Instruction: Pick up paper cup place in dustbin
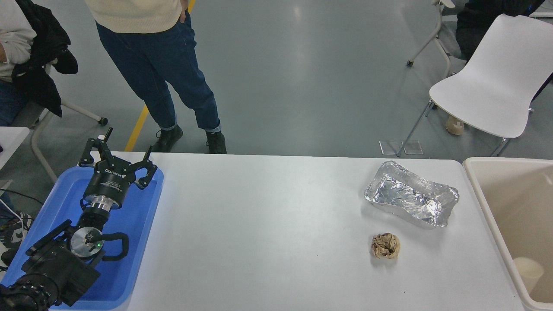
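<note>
The paper cup (528,271) is falling into the dustbin (477,186), close to its left wall, and no gripper touches it. The beige dustbin stands off the table's right end and runs past the picture's right edge. My left gripper (117,149) is parked over the blue tray at the far left, its fingers spread open with nothing between them. My right arm and gripper are out of view.
A crinkled silver foil tray (411,200) and a crumpled brown paper ball (386,245) lie on the right part of the table. A blue tray (134,224) sits under the left arm. A person in jeans (164,77) stands beyond the far edge. A white chair (492,86) stands at the back right.
</note>
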Robot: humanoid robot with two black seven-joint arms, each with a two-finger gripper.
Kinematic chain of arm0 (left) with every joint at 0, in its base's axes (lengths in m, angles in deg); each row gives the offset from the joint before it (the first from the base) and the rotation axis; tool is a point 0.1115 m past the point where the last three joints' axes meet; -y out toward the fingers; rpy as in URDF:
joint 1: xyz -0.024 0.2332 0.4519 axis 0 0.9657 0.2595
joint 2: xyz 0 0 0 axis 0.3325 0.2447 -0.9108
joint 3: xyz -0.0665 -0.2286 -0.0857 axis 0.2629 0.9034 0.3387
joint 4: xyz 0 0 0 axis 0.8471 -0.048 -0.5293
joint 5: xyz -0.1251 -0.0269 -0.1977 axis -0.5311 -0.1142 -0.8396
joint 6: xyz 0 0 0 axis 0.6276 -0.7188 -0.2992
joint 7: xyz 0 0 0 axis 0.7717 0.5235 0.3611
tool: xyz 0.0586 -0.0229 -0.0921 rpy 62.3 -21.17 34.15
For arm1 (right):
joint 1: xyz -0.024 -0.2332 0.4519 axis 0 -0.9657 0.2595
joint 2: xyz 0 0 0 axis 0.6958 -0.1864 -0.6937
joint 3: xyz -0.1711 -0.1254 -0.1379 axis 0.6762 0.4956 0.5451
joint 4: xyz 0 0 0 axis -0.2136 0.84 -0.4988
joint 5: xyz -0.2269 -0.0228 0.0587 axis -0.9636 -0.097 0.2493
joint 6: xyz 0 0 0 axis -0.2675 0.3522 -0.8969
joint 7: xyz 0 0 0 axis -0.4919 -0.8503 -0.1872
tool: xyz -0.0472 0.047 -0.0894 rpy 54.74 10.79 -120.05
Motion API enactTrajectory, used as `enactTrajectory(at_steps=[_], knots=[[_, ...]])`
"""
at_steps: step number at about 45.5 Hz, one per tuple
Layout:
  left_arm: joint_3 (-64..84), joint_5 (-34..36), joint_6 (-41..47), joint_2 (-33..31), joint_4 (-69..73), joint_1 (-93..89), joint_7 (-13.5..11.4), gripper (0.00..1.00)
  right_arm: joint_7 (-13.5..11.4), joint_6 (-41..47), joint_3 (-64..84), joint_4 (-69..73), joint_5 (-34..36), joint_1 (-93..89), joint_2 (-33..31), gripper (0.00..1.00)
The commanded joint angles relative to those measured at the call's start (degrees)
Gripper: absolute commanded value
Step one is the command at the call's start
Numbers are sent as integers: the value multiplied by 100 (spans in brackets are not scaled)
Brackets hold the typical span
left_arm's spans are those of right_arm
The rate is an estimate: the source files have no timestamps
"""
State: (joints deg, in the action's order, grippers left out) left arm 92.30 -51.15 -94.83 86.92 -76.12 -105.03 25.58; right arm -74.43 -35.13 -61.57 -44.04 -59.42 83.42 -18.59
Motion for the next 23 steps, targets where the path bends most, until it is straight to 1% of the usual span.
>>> enactTrajectory(at_steps=[1, 6, 15, 18, 23], knots=[[0, 2, 2, -1, 1, 0, 0, 100, 1, -158, 37, 513, -18, 2, 51, 100], [0, 2, 2, -1, 1, 0, 0, 100, 1, -158, 54, 1234, -79, 230, -125, 100], [0, 2, 2, -1, 1, 0, 0, 100, 1, -158, 89, 2815, -105, 906, -924, 100], [0, 2, 2, -1, 1, -9, 0, 100, 1, -158, 343, 3404, -132, 1266, -1197, 100], [0, 2, 2, -1, 1, -9, 0, 100, 1, -158, 1247, 4073, -351, 2127, -1347, 100]])
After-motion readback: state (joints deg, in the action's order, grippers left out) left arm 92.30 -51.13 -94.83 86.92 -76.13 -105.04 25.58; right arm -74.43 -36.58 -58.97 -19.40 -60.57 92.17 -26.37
